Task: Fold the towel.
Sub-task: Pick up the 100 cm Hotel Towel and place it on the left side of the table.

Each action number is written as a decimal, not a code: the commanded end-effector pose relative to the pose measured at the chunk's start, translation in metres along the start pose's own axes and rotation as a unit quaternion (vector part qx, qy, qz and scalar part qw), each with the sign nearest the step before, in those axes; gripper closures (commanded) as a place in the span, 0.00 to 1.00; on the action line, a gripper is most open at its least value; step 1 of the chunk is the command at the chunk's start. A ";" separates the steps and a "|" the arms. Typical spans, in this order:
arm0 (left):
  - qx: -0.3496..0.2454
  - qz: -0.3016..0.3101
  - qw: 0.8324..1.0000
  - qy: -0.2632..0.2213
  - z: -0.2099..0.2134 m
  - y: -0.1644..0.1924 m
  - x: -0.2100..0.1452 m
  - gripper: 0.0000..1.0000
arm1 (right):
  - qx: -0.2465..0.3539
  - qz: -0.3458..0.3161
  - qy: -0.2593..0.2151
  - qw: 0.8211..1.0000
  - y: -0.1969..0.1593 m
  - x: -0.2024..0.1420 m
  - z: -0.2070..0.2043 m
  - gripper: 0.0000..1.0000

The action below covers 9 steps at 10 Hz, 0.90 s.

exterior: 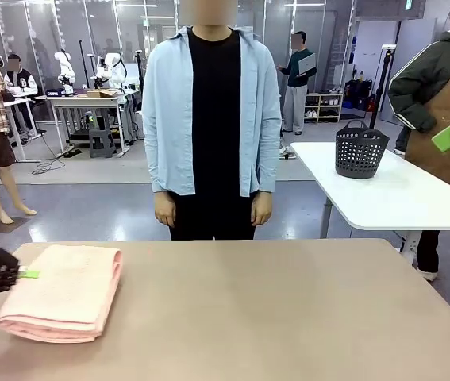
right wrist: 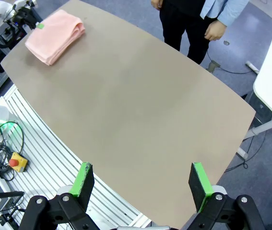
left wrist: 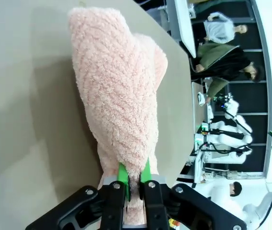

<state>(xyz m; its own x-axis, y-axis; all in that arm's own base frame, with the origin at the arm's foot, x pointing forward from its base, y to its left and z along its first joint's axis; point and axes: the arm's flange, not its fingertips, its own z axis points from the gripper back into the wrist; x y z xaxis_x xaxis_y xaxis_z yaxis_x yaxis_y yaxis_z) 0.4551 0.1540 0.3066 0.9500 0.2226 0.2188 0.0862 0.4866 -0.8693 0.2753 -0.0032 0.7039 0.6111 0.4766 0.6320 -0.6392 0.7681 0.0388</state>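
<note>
towel [exterior: 66,290]: pink, already folded into a thick stack, lying on the tabletop [exterior: 272,309] at its left end
left gripper [left wrist: 134,178]: at the towel's left edge, pinched nearly shut on a fold of terry
right gripper [right wrist: 143,184]: jaws wide, holding nothing, high over the tabletop, well apart from the towel
person [exterior: 213,119]: behind the tabletop, hands down
step tip: probably let go gently and back out sideways, so the stack stays squared

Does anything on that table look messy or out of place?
Nothing much. The pink towel lies folded in a neat stack near the table's left end. The left claw pinches its edge, lifting a fold slightly. The right claw hangs open over bare tabletop.
</note>
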 end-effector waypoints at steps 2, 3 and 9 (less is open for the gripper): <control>0.014 0.004 1.000 -0.008 0.026 0.019 0.006 0.89 | -0.005 -0.008 0.002 1.000 0.001 0.001 -0.001 0.00; 0.015 0.007 1.000 -0.015 0.029 0.022 0.008 0.89 | -0.005 -0.008 0.002 1.000 0.001 0.001 -0.001 0.00; 0.072 -0.015 0.997 -0.021 0.030 0.014 0.014 0.00 | -0.005 -0.008 0.002 1.000 0.001 0.001 -0.001 0.00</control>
<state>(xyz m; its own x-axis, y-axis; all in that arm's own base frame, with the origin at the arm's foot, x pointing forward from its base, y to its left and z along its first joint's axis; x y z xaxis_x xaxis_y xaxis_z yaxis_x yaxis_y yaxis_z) 0.4598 0.1900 0.3044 0.9353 0.2575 0.2427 0.0553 0.5710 -0.8191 0.2753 -0.0032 0.7039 0.6110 0.4767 0.6320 -0.6392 0.7681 0.0387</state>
